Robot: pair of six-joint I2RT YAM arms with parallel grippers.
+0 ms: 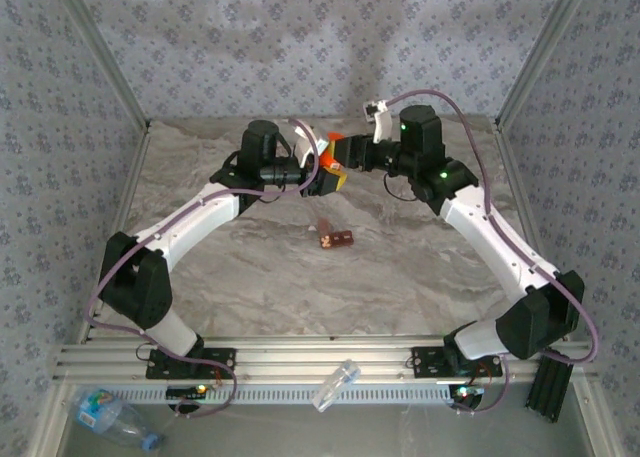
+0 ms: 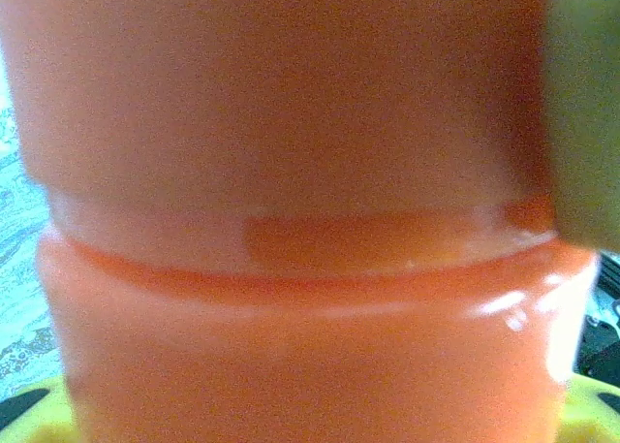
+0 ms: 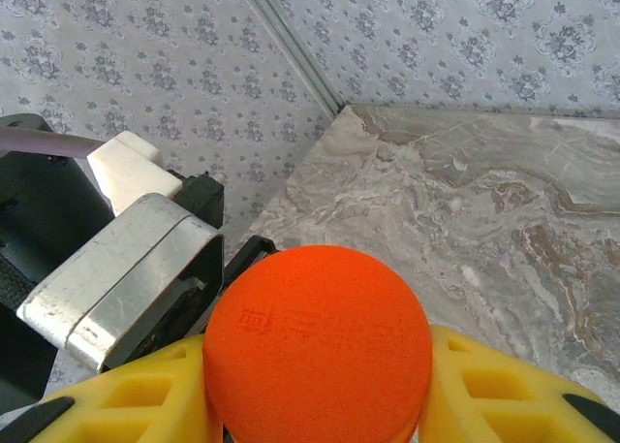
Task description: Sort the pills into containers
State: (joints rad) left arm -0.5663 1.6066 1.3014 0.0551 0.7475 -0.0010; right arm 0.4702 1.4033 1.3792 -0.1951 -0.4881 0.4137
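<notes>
Pill bottle point(image 2: 310, 210): light, rigid, slippery plastic; best gripped on the body.
Left gripper point(image 1: 330, 173): jaws clamp the body.
Right gripper point(image 1: 341, 151): jaws narrow around cap point(image 3: 318, 341), far centre.

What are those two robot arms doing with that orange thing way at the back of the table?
They are holding one small orange pill bottle between them, over the far side of the table. The left gripper grips the bottle's body. The right gripper has its yellow fingers around the round orange cap, probably to work it off. A small brown object lies on the middle of the table, with nothing touching it.
</notes>
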